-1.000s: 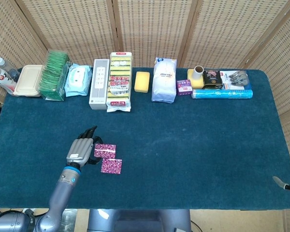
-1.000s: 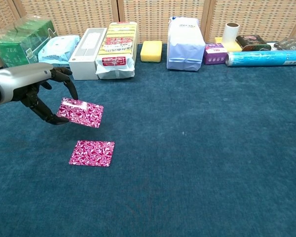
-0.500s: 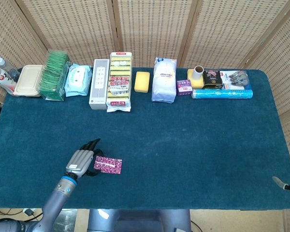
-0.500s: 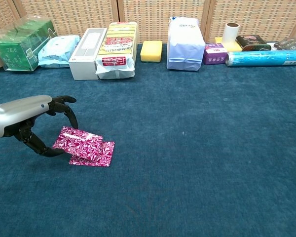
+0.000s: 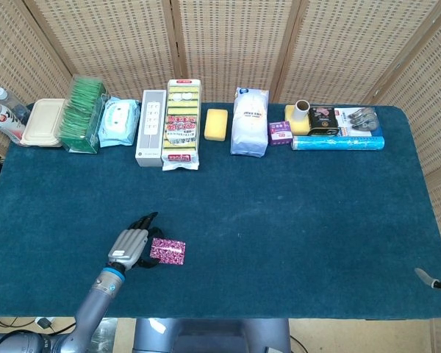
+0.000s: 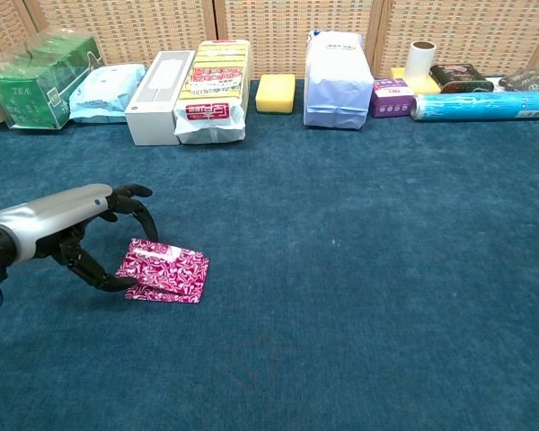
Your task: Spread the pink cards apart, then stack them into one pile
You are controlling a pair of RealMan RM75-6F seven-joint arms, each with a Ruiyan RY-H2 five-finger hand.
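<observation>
Near the front left edge of the desk (image 5: pixel 294 220), the left robot hand (image 6: pixel 90 241) pinches the top pink card (image 6: pixel 162 261), its left side tilted up over the lower card (image 6: pixel 175 289). Broad open blue felt stretches right and behind, up to the row of boxes (image 5: pixel 169 123) along the back edge. Only a fingertip of the right robot hand (image 5: pixel 428 278) shows at the right edge, so I cannot tell its state.

The table (image 5: pixel 294 220) is covered with a dark blue carpet-like cloth. Along its far edge stand a green tea box (image 5: pixel 82 114), a white remote box (image 5: pixel 150 137), a yellow sponge (image 5: pixel 216 123) and a white bag (image 5: pixel 250 121). Near the front left, two pink patterned cards (image 6: pixel 166 270) lie overlapped on the cloth.
</observation>
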